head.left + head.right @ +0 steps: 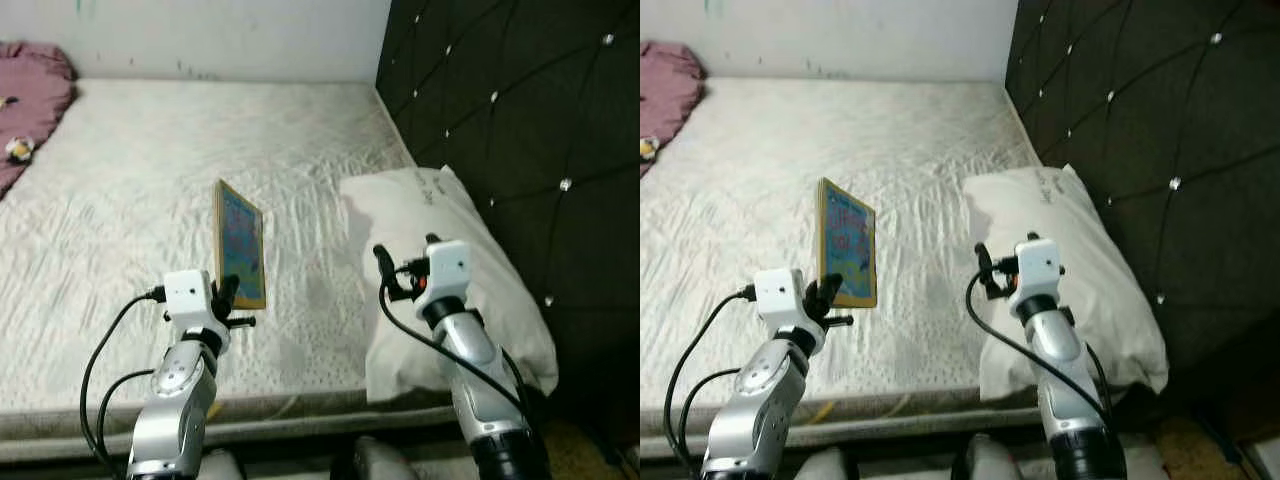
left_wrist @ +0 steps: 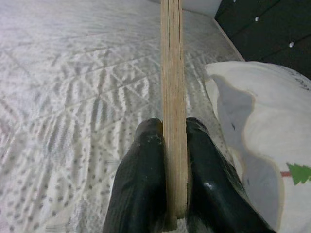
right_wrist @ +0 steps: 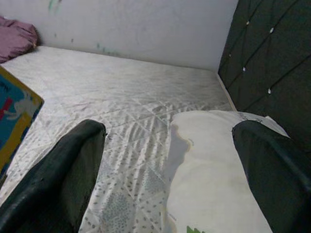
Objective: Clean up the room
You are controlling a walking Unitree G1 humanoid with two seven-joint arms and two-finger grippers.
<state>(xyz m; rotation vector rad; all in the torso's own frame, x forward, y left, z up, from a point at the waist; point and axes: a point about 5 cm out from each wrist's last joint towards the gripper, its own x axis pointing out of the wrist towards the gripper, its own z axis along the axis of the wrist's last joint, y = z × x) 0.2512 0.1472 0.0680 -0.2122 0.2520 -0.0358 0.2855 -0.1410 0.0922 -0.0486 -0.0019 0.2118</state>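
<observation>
A thin board book (image 1: 239, 243) with a colourful cover and yellow border is held upright on edge over the white quilted mattress (image 1: 150, 190). My left gripper (image 1: 228, 297) is shut on its lower edge. In the left wrist view both black fingers (image 2: 141, 189) clamp the book's wooden-coloured edge (image 2: 173, 111). My right gripper (image 1: 402, 268) stands open above the front of the white pillow (image 1: 450, 270), with nothing between its fingers (image 3: 63, 174). The book's corner (image 3: 14, 116) shows in the right wrist view.
A black tufted headboard (image 1: 520, 130) runs along the right side of the bed. A pink blanket (image 1: 30, 100) with a small toy (image 1: 18, 149) lies at the far left. A white wall (image 1: 220, 35) closes the far end.
</observation>
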